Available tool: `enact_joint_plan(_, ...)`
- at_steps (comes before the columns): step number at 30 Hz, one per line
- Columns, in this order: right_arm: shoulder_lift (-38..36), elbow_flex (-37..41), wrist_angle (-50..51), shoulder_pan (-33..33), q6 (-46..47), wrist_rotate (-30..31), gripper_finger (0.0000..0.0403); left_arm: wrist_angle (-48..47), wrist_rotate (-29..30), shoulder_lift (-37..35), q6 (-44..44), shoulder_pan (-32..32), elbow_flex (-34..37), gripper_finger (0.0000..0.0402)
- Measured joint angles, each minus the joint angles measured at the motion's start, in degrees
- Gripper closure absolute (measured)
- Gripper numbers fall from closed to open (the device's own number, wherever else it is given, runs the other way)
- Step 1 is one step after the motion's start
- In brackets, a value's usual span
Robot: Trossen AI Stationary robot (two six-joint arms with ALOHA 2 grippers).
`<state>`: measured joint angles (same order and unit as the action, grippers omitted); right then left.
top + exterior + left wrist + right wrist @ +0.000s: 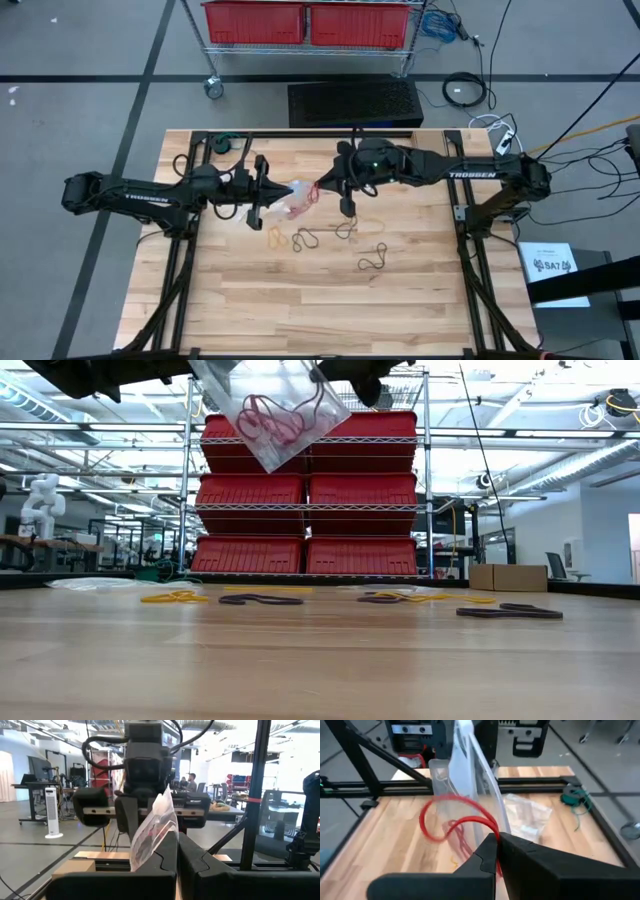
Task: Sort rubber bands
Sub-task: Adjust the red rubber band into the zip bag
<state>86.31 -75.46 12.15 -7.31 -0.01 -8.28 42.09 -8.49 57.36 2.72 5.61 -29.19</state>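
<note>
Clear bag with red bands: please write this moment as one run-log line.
left gripper: shut on clear bag | right gripper: shut on red band | bag: lifted above table

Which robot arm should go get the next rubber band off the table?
Probably the right gripper: it pinches a red band at the clear bag, while the left gripper holds that bag up.

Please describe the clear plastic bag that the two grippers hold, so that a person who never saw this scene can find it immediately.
Look above the middle of the wooden table, where the left gripper and right gripper meet. The clear bag hangs between them, lifted off the wood. It alone holds red rubber bands; the yellow bands and black bands lie loose below.
</note>
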Motion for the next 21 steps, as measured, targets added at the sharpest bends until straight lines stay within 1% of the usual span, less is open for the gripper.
enact_joint_plan(4, 1.25, 0.0, 1.01, -0.96, 2.58, -3.5, 0.0403, 0.02, -0.02, 0.0, 0.07, -0.02, 0.0, 0.0402)
enact_joint_plan(8, 2.24, 0.0, 1.1, -2.13, 5.63, -9.82, 0.0403, -0.02, -0.47, 0.0, 1.09, -0.02, 0.0, 0.0402)
enact_joint_plan(10, 2.52, -0.01, 1.36, -2.52, 6.65, -10.61, 0.0403, -0.06, -0.87, 0.01, 1.11, -0.02, 0.0, 0.0402)
enact_joint_plan(13, 3.09, 0.0, 1.1, -2.53, 6.87, -9.97, 0.0399, -0.14, -1.18, 0.02, 1.36, -0.04, 0.0, 0.0402)
enact_joint_plan(17, 4.02, -0.01, 1.1, -2.53, 6.87, -10.06, 0.0371, -0.56, -1.22, 0.02, 1.46, -0.04, 0.0, 0.0402)
enact_joint_plan(21, 4.58, 0.0, 0.64, -2.47, 6.89, -10.27, 0.0317, -0.54, -1.69, 0.8, 1.49, -0.38, 0.0, 0.0402)
